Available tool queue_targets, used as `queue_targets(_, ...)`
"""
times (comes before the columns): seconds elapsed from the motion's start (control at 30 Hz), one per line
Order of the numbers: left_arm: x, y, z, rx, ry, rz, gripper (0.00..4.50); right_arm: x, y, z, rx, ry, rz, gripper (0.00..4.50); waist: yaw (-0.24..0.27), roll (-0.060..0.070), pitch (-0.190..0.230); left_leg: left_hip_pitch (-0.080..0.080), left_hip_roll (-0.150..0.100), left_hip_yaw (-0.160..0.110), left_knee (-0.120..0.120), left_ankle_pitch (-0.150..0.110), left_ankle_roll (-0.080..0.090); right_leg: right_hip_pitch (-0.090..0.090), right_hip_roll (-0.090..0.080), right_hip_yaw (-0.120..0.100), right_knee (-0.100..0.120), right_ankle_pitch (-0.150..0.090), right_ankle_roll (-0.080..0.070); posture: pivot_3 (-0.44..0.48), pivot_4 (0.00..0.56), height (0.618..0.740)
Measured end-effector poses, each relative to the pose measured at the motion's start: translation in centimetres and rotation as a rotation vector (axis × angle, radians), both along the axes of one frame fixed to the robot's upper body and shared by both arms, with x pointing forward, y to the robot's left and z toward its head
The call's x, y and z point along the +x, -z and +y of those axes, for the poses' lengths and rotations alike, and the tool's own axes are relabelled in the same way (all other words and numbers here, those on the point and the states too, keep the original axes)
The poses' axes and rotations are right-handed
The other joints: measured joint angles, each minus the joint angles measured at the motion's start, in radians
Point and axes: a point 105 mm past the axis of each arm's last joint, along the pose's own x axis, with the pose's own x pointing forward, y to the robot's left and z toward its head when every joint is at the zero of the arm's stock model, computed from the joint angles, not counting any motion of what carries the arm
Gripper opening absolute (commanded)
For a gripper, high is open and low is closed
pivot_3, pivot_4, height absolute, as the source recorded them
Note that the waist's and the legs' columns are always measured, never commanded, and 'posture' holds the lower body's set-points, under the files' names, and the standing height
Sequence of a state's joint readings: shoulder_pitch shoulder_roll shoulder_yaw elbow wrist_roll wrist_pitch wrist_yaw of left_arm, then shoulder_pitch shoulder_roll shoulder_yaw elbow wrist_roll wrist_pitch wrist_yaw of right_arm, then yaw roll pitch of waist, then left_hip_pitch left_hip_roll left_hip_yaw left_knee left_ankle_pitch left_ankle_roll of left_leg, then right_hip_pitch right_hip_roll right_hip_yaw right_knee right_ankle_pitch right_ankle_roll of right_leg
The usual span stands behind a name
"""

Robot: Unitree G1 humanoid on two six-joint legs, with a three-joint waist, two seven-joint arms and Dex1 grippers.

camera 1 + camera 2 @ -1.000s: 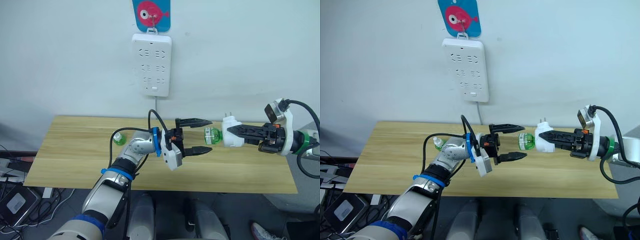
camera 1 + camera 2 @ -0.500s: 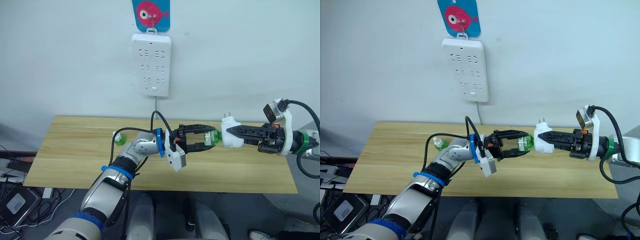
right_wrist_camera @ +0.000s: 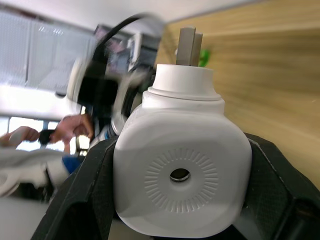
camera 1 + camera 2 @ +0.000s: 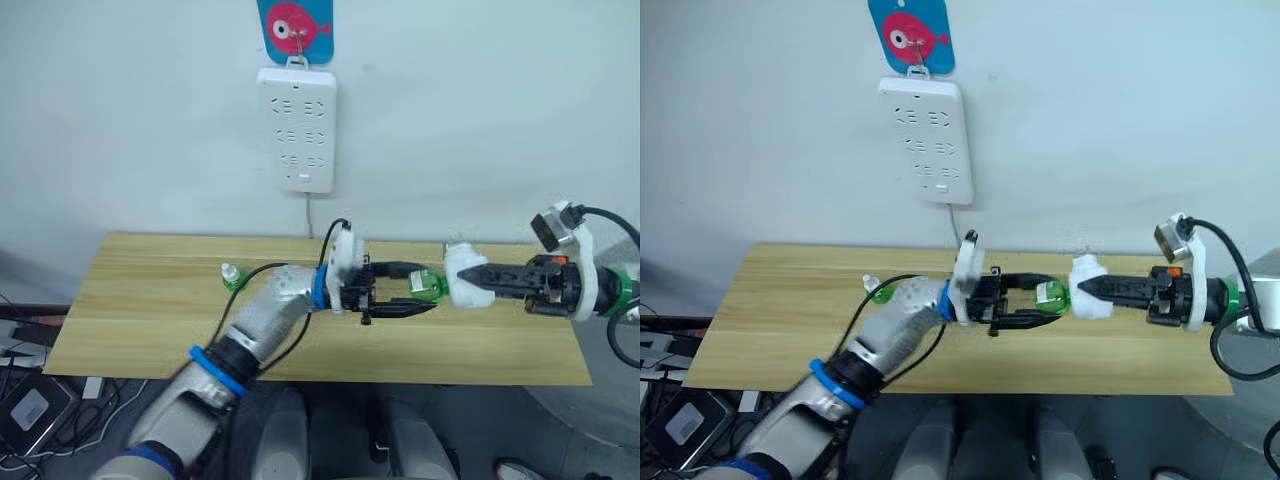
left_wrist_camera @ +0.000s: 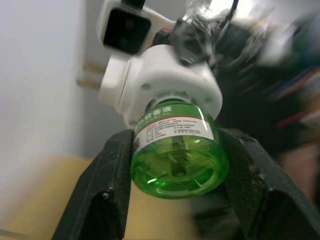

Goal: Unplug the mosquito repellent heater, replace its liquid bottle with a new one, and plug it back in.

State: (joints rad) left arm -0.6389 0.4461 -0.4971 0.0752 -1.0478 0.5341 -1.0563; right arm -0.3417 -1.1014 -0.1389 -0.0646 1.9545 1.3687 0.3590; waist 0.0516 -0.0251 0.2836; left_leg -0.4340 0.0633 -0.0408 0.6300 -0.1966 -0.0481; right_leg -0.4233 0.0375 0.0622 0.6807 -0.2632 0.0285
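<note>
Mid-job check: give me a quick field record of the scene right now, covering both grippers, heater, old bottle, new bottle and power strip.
left gripper: shut on the liquid bottle
right gripper: shut on the mosquito repellent heater
mosquito repellent heater: unplugged, held above the table, plug prongs visible
liquid bottle: green, capless, still seated in the heater's base
new bottle: green with white cap, standing on the table near its back edge, on the robot's left
power strip: hanging on the wall, nothing plugged in
table: wooden
</note>
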Motion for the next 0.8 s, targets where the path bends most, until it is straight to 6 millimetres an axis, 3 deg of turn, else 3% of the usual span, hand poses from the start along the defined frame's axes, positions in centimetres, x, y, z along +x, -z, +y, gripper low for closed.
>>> queue_targets(0.07,-0.6,0.0,0.6,0.038,0.074,0.247,2.27,-0.5,0.0,0.5,0.011,-0.029,-0.001,3.03,-0.009,0.001,0.001,0.000,0.000,0.000,0.000,0.000,0.001,0.000,0.000,0.000,0.000,-0.001,-0.001,0.193,0.276,0.740)
queue_targets(0.17,-0.7,0.2,1.3,0.083,0.147,0.485,2.27,-0.7,0.2,1.0,0.010,-0.043,-0.008,3.03,-0.023,0.000,0.001,0.000,-0.001,0.000,0.001,0.000,0.001,0.001,0.000,0.000,0.000,-0.001,-0.001,0.193,0.276,0.740)
queue_targets(0.3,0.0,0.9,3.5,0.098,0.111,0.648,2.27,0.1,0.4,-0.2,-0.027,0.038,0.003,3.03,-0.028,0.000,0.001,0.000,-0.001,0.001,0.001,0.000,0.001,0.001,0.000,0.001,-0.001,-0.001,-0.001,0.184,0.280,0.740)
queue_targets(0.67,-0.3,0.9,4.5,0.103,0.106,0.680,2.27,1.2,1.4,-2.0,-0.092,0.155,0.030,3.03,-0.026,0.000,0.002,0.000,-0.001,0.001,0.000,0.000,0.000,0.000,0.000,0.001,-0.001,-0.001,-0.002,0.191,0.277,0.740)
queue_targets(0.73,-0.4,1.3,5.0,0.124,0.088,0.666,2.27,2.6,2.4,-3.8,-0.182,0.263,0.021,3.03,-0.027,0.000,0.002,0.000,-0.001,0.001,0.000,0.000,0.000,0.000,0.000,0.001,-0.001,-0.001,-0.002,0.194,0.278,0.740)
queue_targets(0.8,-0.5,2.1,5.9,0.147,0.058,0.670,2.27,4.0,4.8,-6.5,-0.359,0.390,0.022,3.03,-0.027,0.000,0.001,0.000,-0.002,0.002,0.000,0.000,0.000,0.000,-0.001,0.002,-0.001,-0.001,-0.002,0.201,0.279,0.740)
